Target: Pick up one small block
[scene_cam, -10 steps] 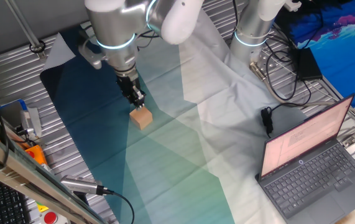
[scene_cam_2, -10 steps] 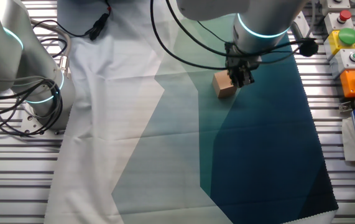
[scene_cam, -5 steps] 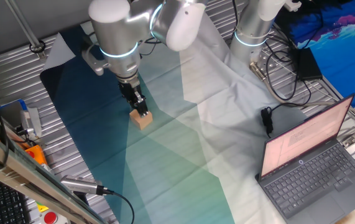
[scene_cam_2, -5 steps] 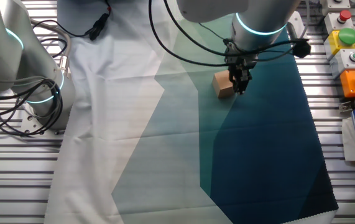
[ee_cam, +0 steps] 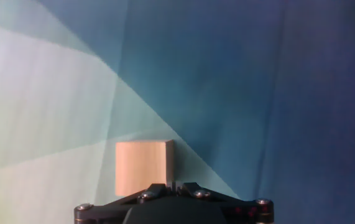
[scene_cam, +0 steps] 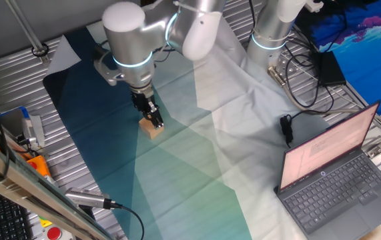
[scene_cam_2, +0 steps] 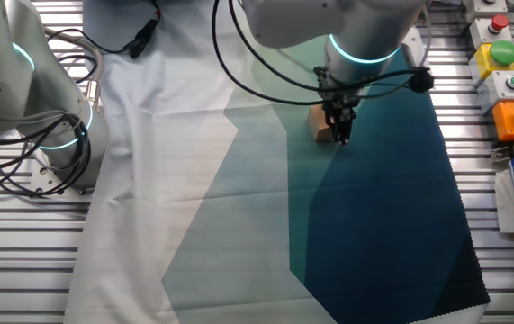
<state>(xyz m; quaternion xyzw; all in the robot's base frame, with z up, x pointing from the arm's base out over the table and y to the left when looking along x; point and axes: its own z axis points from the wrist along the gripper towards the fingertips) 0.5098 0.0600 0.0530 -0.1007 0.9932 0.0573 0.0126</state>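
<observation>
Since a second ago, the arm has come a little lower, with the gripper still close to the small block (scene_cam: 153, 128). The block has not moved.

The block is a plain tan wooden cube. It sits flat on the cloth (scene_cam: 177, 193), on a stripe where the dark blue part meets the pale green part. In one fixed view the black fingers hang above the top of the block and hide a bit of it. In the other fixed view the gripper (scene_cam_2: 340, 131) hangs just at the block's (scene_cam_2: 320, 125) right edge.

In the hand view the block (ee_cam: 141, 168) is close to the camera, a little left of the middle, just above the black base of the gripper (ee_cam: 172, 205). The fingertips do not show clearly there, so I cannot tell if the fingers are spread or pressed together.

Away from the block, a laptop (scene_cam: 337, 173) stands with its lid up on the far side of the cloth.
</observation>
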